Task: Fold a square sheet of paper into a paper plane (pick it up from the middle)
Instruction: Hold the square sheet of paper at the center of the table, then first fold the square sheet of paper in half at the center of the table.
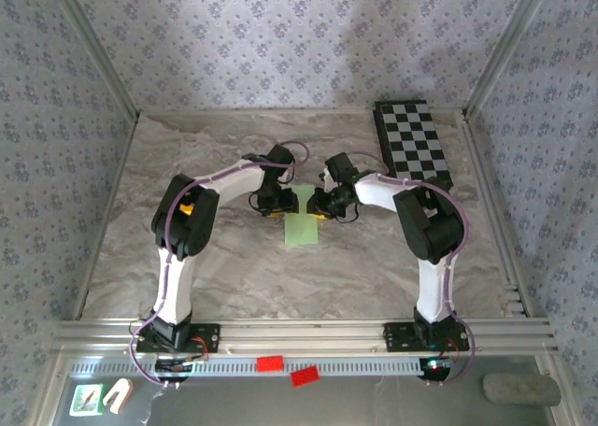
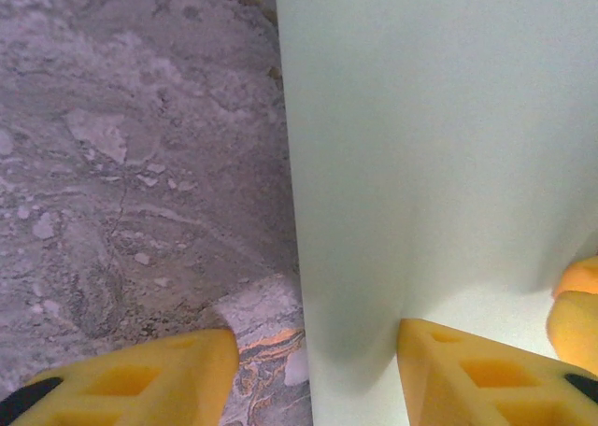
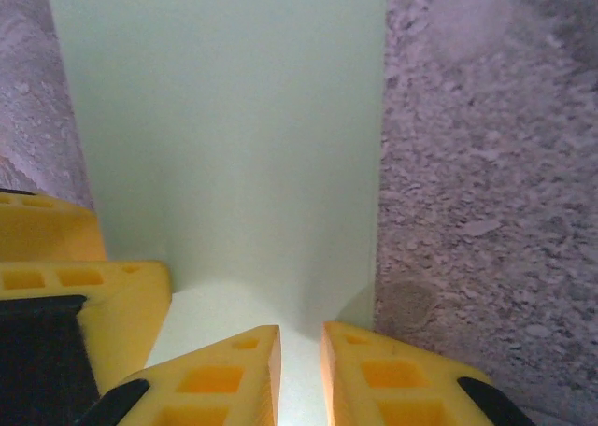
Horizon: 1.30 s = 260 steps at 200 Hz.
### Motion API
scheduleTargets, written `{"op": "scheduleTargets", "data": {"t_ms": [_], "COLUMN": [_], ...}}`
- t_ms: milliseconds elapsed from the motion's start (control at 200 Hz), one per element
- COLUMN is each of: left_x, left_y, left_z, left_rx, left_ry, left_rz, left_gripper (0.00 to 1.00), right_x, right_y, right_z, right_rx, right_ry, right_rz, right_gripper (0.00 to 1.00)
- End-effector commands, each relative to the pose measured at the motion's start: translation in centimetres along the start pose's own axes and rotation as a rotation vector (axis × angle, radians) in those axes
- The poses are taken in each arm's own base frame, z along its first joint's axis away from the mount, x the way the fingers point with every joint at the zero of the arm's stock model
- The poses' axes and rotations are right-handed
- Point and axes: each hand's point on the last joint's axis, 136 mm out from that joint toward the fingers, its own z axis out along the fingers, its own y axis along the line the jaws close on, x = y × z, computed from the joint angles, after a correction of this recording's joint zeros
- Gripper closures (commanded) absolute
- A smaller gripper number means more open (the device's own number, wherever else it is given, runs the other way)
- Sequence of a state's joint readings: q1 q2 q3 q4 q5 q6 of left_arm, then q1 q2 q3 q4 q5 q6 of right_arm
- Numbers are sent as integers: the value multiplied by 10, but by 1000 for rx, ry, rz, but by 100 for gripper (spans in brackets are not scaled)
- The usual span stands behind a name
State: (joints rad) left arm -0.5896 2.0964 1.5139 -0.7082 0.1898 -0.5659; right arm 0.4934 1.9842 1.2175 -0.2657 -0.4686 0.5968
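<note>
Sheet of paper [image 1: 301, 228] lies between left claw [image 1: 274, 208] and right claw [image 1: 322, 206].

My bench [image 1: 215, 276], marbled grey: green sheet of paper [image 1: 301, 230] lies at its middle, checkered board [image 1: 413, 144] in far right corner.

One green paper [image 1: 301, 228] on one table [image 1: 234, 276], and two arms over it, left arm [image 1: 182, 225] and right arm [image 1: 430, 225], with two yellow left fingers [image 2: 140, 379] and two yellow right fingers [image 3: 392, 379], so that's four in all! Now count one checkered board [image 1: 413, 141], two red blocks [image 1: 270, 362] [image 1: 304, 376], one grey lump [image 1: 520, 389] and one white piece [image 1: 117, 395].
</note>
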Motion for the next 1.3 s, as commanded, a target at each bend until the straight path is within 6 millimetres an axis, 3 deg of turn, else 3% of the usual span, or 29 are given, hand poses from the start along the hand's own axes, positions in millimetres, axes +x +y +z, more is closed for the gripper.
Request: {"op": "scheduleTargets", "data": {"t_ms": [0, 170, 445, 565, 785, 1039, 1294], "left_x": [45, 35, -19, -26, -11, 0, 6], "left_y": [27, 19, -5, -25, -66, -68, -54], "left_z": [57, 41, -53, -75, -63, -35, -11], "left_rx": [-96, -80, 57, 196, 430, 394, 316], "left_ry": [177, 148, -113, -162, -58, 28, 73], "left_rz": [-11, -2, -27, -35, -57, -46, -64], "left_gripper": [47, 47, 46, 49, 68, 81, 83], "right_x": [7, 16, 23, 23, 25, 26, 28], "right_y": [-12, -32, -51, -55, -63, -67, -71], "right_z": [6, 9, 13, 13, 13, 15, 16], "right_rx": [56, 139, 215, 242, 284, 308, 333], "right_ry": [38, 66, 99, 103, 117, 126, 133], "right_rz": [-5, -2, -8, -5, 9, 26, 35], "right_gripper": [80, 81, 83, 84, 86, 87, 87]}}
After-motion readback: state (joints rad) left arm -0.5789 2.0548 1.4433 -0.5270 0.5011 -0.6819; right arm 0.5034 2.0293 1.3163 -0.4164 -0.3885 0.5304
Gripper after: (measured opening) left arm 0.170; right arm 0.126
